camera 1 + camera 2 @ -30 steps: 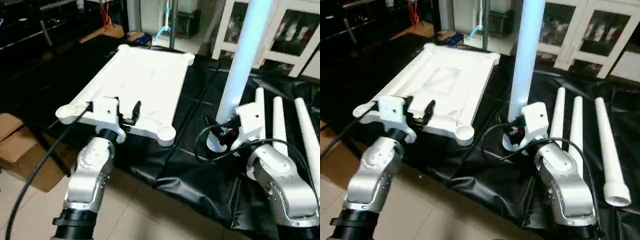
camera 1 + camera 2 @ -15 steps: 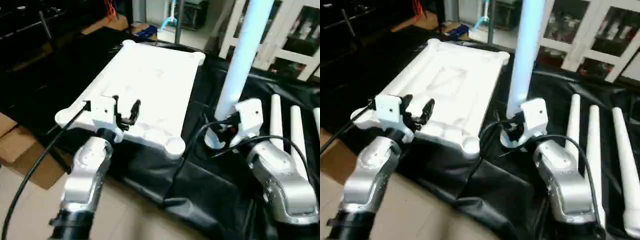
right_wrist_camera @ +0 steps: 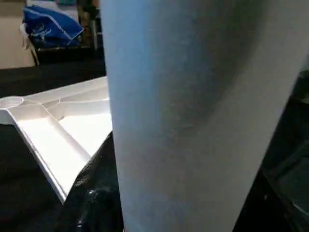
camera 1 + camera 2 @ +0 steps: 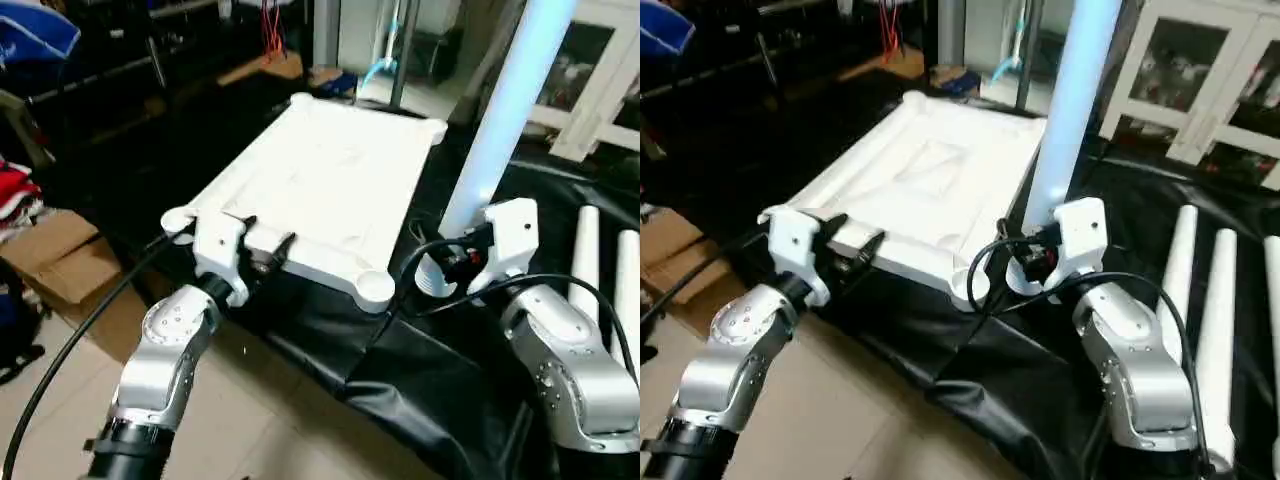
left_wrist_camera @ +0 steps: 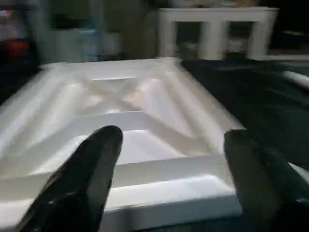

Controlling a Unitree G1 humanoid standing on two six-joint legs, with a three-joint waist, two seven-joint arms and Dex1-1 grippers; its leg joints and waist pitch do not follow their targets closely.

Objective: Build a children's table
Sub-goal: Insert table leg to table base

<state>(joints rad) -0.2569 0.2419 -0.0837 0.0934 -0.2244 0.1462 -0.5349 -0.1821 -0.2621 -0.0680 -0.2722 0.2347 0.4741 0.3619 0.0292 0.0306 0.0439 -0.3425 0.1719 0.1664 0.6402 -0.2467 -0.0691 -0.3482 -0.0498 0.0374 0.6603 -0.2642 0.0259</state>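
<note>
We see the table top (image 4: 330,190) lying underside up on the black sheet (image 4: 450,370). The left gripper (image 4: 268,246) hangs at its near edge, its 2 fingers (image 5: 87,174) spread wide, gripping nothing. The right gripper (image 4: 1025,262) clasps 1 upright leg (image 4: 1072,110) beside the top's near corner socket (image 4: 376,289).

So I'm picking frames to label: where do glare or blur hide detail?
Left eye view: the table top is washed out by glare, ribs barely readable; the held upright leg has a bluish sheen. Left wrist view: the left pincer's fingers are soft, and the background is blurred. Right wrist view: the leg is too close, featureless.
</note>
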